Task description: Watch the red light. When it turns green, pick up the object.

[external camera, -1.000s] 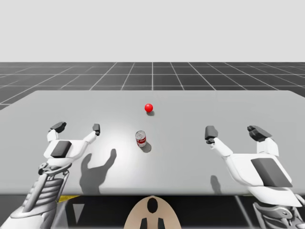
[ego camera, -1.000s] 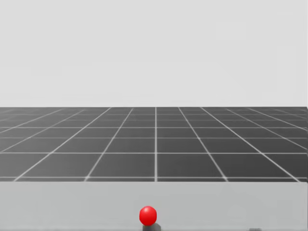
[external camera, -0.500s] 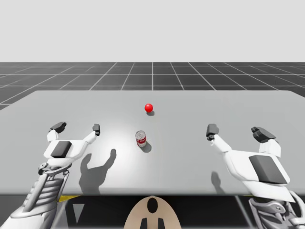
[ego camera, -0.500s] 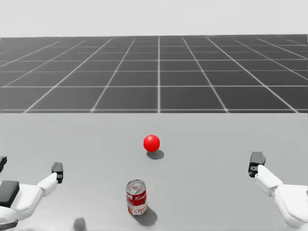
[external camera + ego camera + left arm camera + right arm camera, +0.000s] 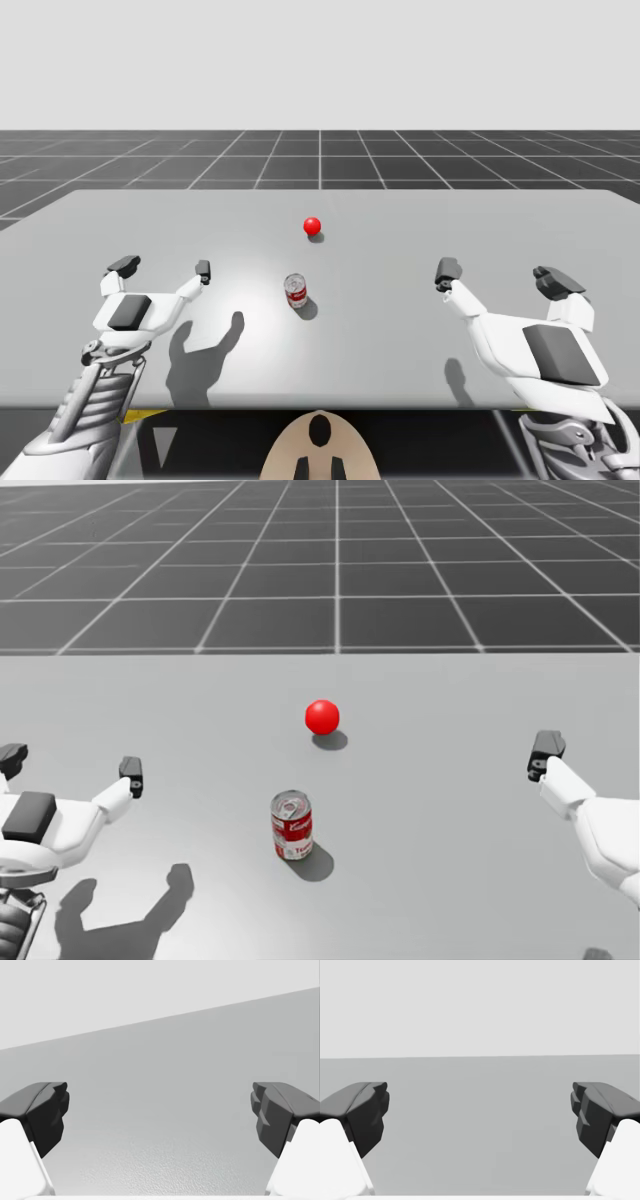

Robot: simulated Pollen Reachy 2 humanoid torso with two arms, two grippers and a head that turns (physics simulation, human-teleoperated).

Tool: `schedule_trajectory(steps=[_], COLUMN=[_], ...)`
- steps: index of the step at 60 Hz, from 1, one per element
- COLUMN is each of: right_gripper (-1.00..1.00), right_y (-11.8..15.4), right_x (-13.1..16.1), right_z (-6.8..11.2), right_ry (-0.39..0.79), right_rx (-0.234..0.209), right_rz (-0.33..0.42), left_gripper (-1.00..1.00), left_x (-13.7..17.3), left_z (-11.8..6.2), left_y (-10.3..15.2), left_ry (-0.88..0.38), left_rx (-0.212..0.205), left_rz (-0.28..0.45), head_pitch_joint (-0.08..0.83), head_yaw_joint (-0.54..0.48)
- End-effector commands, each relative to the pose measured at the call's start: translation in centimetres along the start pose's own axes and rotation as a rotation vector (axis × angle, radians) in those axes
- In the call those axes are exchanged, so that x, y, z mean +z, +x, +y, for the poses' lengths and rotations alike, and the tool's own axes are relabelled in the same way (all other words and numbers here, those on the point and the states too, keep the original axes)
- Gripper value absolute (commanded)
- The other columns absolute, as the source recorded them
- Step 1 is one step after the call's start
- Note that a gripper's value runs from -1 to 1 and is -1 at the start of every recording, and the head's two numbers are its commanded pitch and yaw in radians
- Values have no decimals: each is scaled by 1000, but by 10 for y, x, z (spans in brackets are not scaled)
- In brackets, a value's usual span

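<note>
The light is a small red ball (image 5: 312, 226) (image 5: 322, 717) resting on the grey table (image 5: 400, 330), beyond the can. A red and white can (image 5: 295, 290) (image 5: 292, 825) stands upright near the table's middle. My left gripper (image 5: 163, 268) (image 5: 70, 765) (image 5: 160, 1115) hovers open to the can's left, nothing between its fingers. My right gripper (image 5: 503, 275) (image 5: 480, 1115) is open to the can's right, also holding nothing. In the head view one dark fingertip (image 5: 545, 752) of the right gripper shows. Both grippers are well apart from the can.
The table's far edge (image 5: 320, 655) lies behind the red ball, with a dark gridded floor (image 5: 320, 155) past it. Shadows of my left hand (image 5: 205, 350) fall on the tabletop in front of the can.
My head has turned downward, bringing the can and both hands into its view. My right gripper has drifted slightly to the right. The light stays red.
</note>
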Motion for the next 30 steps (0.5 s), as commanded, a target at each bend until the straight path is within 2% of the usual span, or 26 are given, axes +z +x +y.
schedule_trajectory(steps=[1,30], right_gripper=[-1000,-1000], right_y=[-2,-2], right_x=[2,1], right_z=[3,3], right_ry=[-6,4], right_rx=[-37,-42], right_rz=[10,11], left_gripper=[-1000,-1000], left_x=[0,0], left_z=[0,0], left_y=[0,1], left_ry=[-2,-5], left_rx=[1,14], left_rz=[-1,3], head_pitch_joint=[438,429], head_yaw_joint=[38,36])
